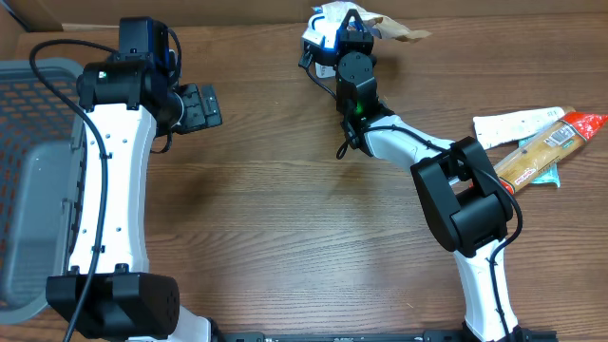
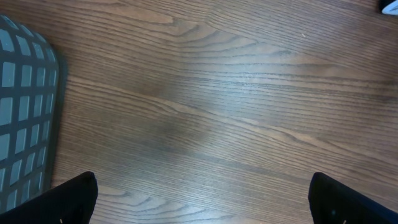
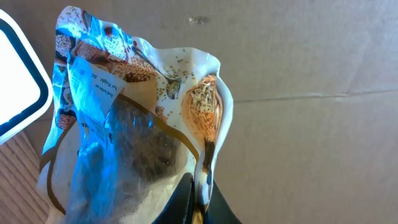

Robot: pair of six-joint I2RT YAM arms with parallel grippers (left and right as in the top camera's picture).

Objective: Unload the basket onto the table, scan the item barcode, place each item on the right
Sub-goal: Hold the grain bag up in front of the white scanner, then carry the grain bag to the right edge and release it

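Note:
The item is a cream snack bag printed with grain pictures. My right gripper is shut on its lower right edge, and blue light falls across the bag's left side. Beside it at the left edge is a white scanner with a dark rim. A barcode cannot be made out. From overhead, the right gripper holds the bag at the table's far edge, next to the scanner. My left gripper hangs open over bare wood at the left, its fingertips wide apart with nothing between them.
A grey mesh basket stands at the table's left edge, and its corner shows in the left wrist view. Several other packets lie at the right side of the table. A cardboard wall stands behind the bag.

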